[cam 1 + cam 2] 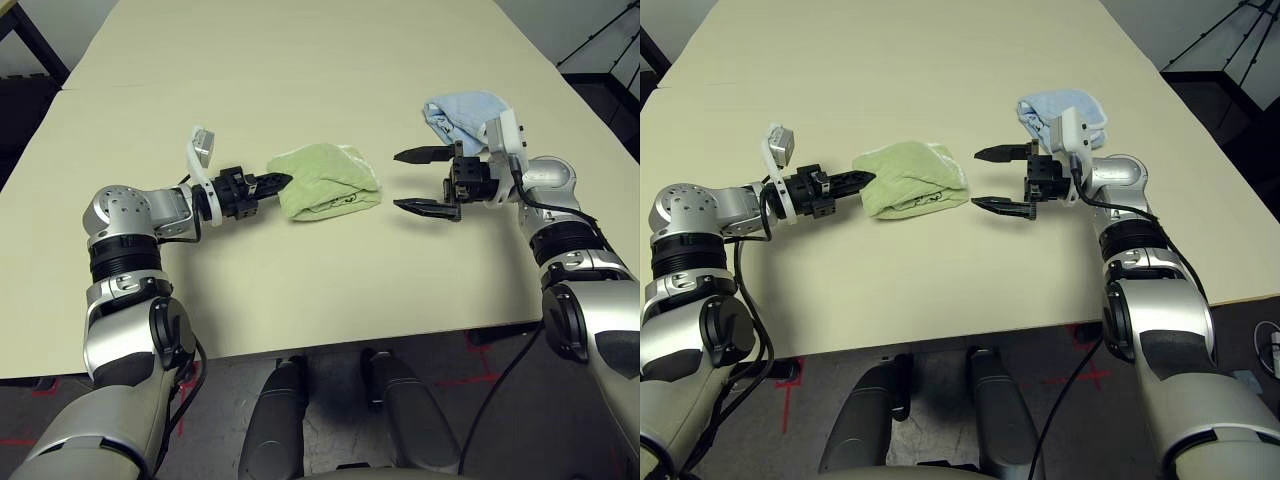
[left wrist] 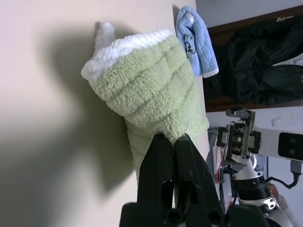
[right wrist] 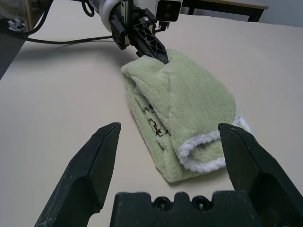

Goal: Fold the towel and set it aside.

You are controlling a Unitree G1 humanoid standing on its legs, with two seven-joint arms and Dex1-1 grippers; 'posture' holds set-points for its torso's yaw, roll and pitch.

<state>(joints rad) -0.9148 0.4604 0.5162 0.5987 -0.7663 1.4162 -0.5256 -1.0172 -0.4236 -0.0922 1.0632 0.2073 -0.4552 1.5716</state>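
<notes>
Up close, the left claw point(image 2: 171, 142) has its two black fingers pressed together, their tips pinching the near end of the towel point(image 1: 328, 180). The right claw point(image 3: 168, 151) stands wide apart, holding nothing, just beside the towel's other end and pointed at it. The towel, light green, lies folded into a thick bundle on the table point(image 1: 300, 290), between the two claws. From the right wrist view a small dark print shows on an inner fold and a white stitched edge curls at the nearer end; the left wrist view shows the white edge at the far end instead. Beyond the right claw a smaller light blue cloth point(image 1: 1065, 112) lies bunched near the table's edge.
</notes>
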